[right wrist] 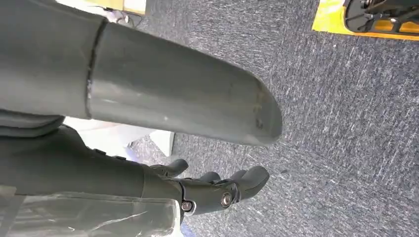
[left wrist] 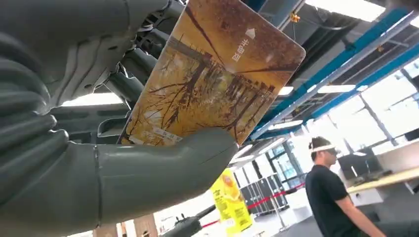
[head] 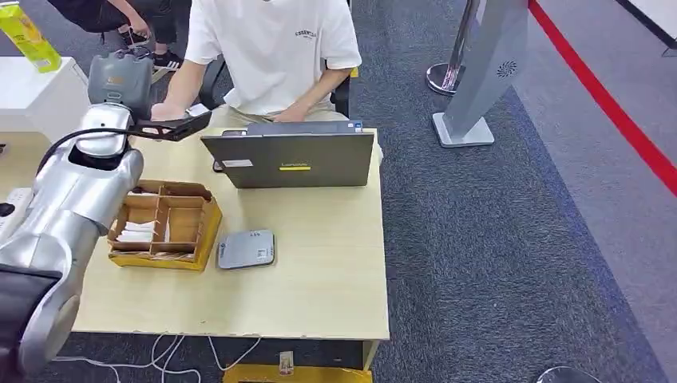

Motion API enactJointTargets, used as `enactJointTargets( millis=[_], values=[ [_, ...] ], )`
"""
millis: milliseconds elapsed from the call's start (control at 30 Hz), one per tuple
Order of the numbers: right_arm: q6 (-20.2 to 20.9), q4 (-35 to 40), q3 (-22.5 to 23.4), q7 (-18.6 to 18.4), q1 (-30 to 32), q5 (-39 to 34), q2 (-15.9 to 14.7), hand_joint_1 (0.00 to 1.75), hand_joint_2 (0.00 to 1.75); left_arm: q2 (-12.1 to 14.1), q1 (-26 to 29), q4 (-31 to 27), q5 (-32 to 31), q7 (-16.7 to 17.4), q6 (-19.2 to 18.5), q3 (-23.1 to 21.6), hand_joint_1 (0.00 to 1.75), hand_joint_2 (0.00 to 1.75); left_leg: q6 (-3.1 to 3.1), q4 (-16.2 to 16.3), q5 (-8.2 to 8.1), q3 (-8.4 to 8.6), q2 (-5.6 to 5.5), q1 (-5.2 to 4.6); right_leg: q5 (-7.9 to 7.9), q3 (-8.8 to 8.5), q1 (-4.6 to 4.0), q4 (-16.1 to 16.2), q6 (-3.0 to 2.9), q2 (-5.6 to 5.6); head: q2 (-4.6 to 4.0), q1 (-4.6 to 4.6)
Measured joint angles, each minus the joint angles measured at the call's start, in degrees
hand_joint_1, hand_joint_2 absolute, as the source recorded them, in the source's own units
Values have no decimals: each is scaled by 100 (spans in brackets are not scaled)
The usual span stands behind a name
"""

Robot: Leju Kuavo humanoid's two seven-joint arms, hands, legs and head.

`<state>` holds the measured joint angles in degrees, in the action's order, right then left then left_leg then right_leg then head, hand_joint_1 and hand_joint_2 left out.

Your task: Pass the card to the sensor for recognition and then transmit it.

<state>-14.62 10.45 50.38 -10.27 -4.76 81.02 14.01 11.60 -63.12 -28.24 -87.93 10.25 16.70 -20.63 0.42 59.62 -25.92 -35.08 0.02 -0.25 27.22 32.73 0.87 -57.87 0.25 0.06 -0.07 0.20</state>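
Note:
My left hand is raised at the table's far left and holds the card upright. In the left wrist view the card carries a yellow-brown picture and is pinched between my thumb and the darker fingers behind it. The person's hand lies beside my hand; I cannot tell whether it touches. The grey flat sensor lies on the table nearer me, beside the box. My right hand hangs over the carpet with its fingers apart, holding nothing.
A yellow cardboard box with compartments of cards stands left of the sensor. An open grey laptop faces the person in a white shirt. White cables hang at the table's front edge. A grey stand stands on the carpet to the right.

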Motion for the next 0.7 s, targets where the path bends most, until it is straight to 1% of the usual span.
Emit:
enactJointTargets(
  millis=[367, 700],
  values=[
    [17, 0, 0, 6, 0, -2, 0, 0, 0, 42, 15, 225, 120, -35, 52, 138, 0, 175, -1, -1, 1, -2, 0, 1, 0, 1, -2, 0, 0, 0, 0, -5],
    [9, 0, 2, 6, -2, 7, 0, 0, 0, 42, 142, 302, 277, 0, 72, 155, 0, 175, -1, 0, 1, -3, -3, 0, 0, 0, -1, 0, 0, -4, 0, -5]
  ],
)
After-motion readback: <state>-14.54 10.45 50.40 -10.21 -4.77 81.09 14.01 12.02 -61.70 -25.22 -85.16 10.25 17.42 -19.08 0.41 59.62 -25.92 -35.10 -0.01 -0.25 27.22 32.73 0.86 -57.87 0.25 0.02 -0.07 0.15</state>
